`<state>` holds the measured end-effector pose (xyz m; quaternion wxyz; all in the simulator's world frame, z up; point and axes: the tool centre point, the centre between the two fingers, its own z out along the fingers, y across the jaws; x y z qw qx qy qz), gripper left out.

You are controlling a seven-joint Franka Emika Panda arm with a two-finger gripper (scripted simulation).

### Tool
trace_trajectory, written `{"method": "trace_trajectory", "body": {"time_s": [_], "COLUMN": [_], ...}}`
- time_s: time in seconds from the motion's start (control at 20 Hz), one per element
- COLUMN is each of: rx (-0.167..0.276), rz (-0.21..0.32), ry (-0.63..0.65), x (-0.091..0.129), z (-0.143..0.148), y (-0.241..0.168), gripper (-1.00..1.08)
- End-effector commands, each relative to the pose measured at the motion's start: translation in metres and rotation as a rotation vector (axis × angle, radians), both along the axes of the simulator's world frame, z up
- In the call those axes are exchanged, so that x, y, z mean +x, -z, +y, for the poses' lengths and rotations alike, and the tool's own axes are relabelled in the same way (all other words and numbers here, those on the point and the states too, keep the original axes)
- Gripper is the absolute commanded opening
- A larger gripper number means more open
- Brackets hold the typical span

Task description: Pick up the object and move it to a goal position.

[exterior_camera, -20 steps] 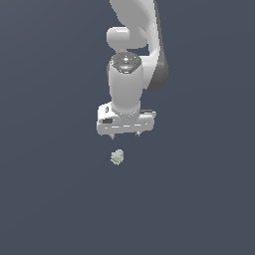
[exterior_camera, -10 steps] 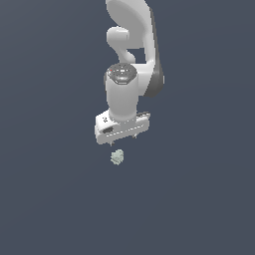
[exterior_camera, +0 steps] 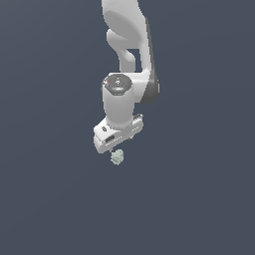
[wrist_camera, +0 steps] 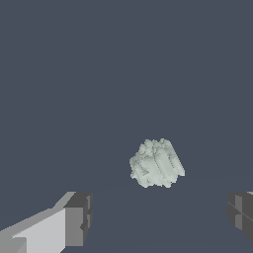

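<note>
Flat dark slate floor (exterior_camera: 55,199) all round, no wall or edge in sight. Arm (exterior_camera: 127,45) comes down from above. Gripper (wrist_camera: 160,217) spread wide, grasping nothing; dark pads (wrist_camera: 81,215) stand well apart, the chunk (wrist_camera: 157,163) lying between their lines but beyond the tips, untouched. Exterior view: chunk (exterior_camera: 117,157) on the floor just beneath the gripper (exterior_camera: 119,143). Chunk tiny, pale grey-green, lumpy, rough.
</note>
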<state>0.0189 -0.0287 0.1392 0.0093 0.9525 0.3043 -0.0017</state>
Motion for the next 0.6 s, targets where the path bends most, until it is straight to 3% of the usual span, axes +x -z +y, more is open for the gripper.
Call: {"method": "trace_trajectory", "body": {"time_s": [0.0,0.55], "rx": [0.001,0.011], "rz": [0.002,0.007], "ry": [-0.066,-0.327], "x": [0.001,0.005], "z": [-0.003,-0.012], "y": [0.006,0.031], "gripper": [1.0,1.0]}}
